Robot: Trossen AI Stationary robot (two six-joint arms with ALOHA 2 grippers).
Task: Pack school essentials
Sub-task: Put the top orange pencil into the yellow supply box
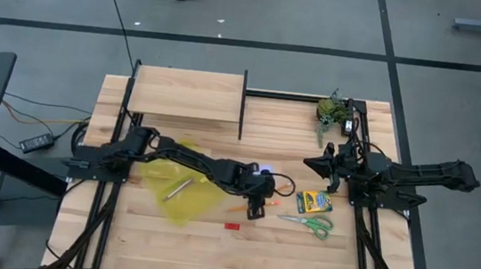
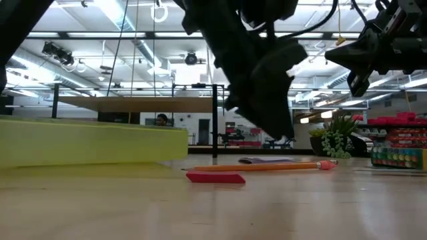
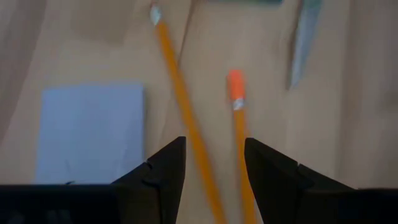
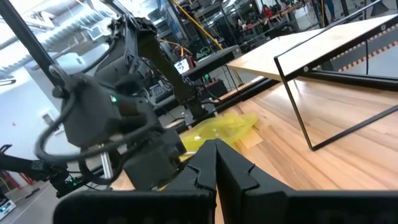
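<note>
Nearest in low view: red eraser (image 2: 215, 177) flat on wood, orange pencil (image 2: 263, 167) lying just behind, crayon box (image 2: 398, 157) far right beside leafy clump (image 2: 337, 138)

High view: left gripper (image 1: 255, 209) stretched to table middle over pencils, yellow pouch (image 1: 179, 192) under its arm; scissors (image 1: 310, 222) just below crayon box; right gripper (image 1: 325, 165) parked near right edge

Left wrist view: fingers (image 3: 165, 171) partly parted, empty, straddling two orange pencils, pale blue note pad (image 3: 90, 132) alongside

Right wrist view: right fingers pressed together, nothing between
</note>
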